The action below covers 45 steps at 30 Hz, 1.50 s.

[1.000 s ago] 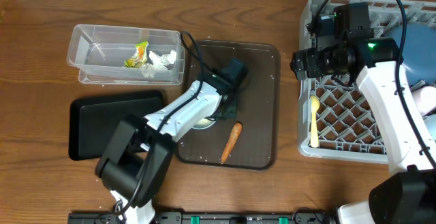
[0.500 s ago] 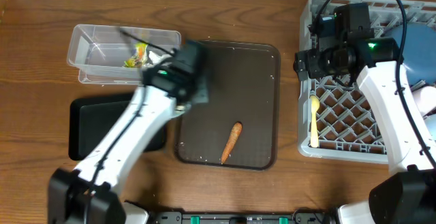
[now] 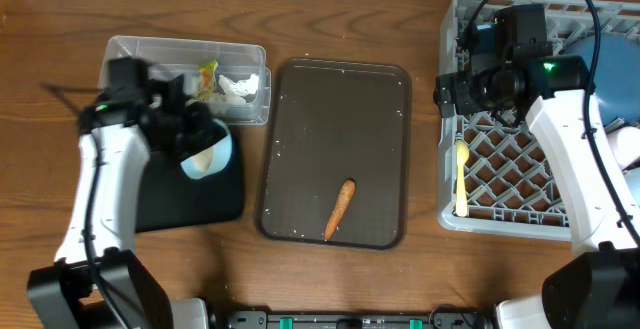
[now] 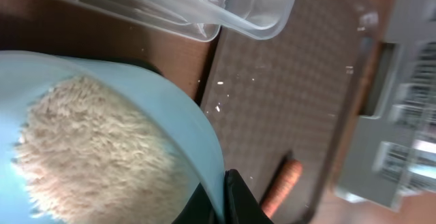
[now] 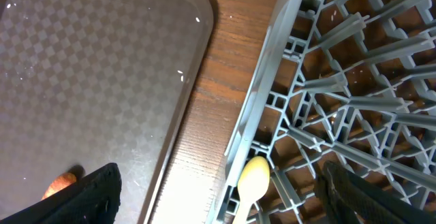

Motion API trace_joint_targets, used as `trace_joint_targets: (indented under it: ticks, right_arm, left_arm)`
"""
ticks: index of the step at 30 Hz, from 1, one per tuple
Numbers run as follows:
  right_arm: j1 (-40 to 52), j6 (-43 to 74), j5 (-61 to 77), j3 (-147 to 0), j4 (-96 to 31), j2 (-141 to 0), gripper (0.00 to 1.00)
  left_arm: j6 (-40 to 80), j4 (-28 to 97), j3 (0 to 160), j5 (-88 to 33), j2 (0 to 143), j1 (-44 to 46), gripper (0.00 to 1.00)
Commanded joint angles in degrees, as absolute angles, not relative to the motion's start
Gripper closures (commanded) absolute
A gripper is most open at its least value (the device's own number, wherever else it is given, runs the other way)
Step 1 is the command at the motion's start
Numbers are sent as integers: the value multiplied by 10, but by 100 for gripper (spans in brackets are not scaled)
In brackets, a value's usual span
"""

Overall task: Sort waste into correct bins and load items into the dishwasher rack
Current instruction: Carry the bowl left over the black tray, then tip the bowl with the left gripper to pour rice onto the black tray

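Left hand (image 3: 190,134) gripped the rice-filled light-blue cup (image 3: 208,154), tilted over the black tray (image 3: 190,204); right hand (image 3: 456,93) hung wide open, empty, above the left edge of the rack (image 3: 520,169).

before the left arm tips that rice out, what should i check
1. Left gripper shut on the light-blue cup: ok.
2. Rice inside the cup: ok.
3. Cup above the black tray: ok, over its upper right corner.
4. Right gripper open and away, at the dishwasher rack edge: ok.
5. Carrot binned: not ok, it lies on the brown serving tray.
6. How far the cup is tilted: cannot tell.
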State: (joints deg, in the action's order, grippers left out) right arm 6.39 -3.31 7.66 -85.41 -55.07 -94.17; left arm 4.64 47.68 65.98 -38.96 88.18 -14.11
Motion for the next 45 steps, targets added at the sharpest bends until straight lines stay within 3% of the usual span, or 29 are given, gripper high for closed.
trace_joint_targets:
  ticks: [1, 13, 29, 40, 45]
  right_arm:
    - [59, -26, 73, -853, -551, -939, 9]
    - [59, -26, 73, -853, -549, -939, 9]
    - [59, -26, 73, -853, -549, -939, 9]
    - [59, -26, 73, -853, -551, -939, 9]
    - [59, -26, 73, -853, -551, -939, 9]
  left_arm:
    - [-50, 464, 621, -559, 877, -204, 94]
    - [-161, 341, 472, -897, 888, -342, 94]
    - [-88, 341, 466, -901, 888, -370, 94]
    - [234, 330, 466, -901, 888, -383, 94]
    - [268, 327, 466, -899, 888, -399, 94]
